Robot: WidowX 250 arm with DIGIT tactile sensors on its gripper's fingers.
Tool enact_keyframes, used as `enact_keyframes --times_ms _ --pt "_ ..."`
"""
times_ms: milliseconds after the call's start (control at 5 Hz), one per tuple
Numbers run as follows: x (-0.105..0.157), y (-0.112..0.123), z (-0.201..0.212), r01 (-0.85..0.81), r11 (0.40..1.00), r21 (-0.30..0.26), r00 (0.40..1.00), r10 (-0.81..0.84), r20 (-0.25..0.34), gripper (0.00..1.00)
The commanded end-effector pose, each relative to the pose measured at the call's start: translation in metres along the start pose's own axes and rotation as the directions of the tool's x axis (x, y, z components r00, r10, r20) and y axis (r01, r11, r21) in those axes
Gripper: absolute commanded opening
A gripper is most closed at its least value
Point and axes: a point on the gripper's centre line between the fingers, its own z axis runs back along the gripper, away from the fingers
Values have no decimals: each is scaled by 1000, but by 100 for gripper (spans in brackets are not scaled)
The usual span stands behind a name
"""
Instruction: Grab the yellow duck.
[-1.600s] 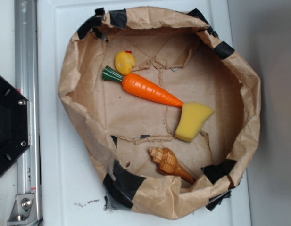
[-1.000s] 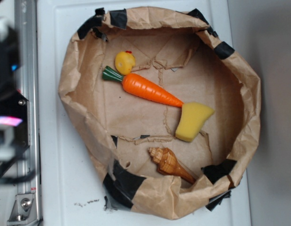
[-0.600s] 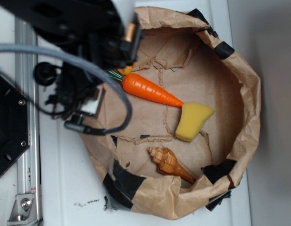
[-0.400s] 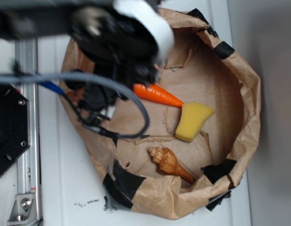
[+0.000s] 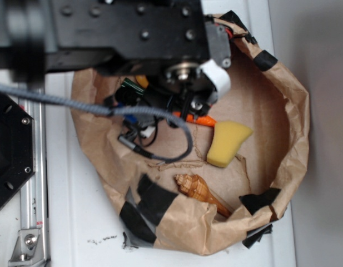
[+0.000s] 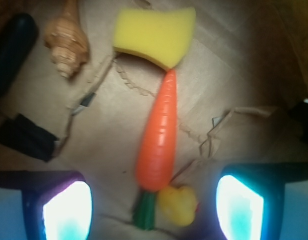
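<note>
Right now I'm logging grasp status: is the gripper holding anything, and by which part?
Nothing is held. In the wrist view the gripper is open, its fingers apart, with the yellow duck lying untouched between them beside the carrot.

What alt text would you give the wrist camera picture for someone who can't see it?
The open gripper hangs over a small yellow duck beside a carrot's green top. The carrot points to a yellow sponge; a seashell lies upper left, all on brown paper.
</note>
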Motion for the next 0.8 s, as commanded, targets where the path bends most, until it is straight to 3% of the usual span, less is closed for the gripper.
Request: enact_keyframes --times_ms 0,200,600 --pt "-26 14 -24 64 998 -2 997 -64 -32 100" --pt "-27 17 -26 49 998 29 998 -48 -28 100" --pt "-27 17 -26 49 998 29 998 -48 -28 100"
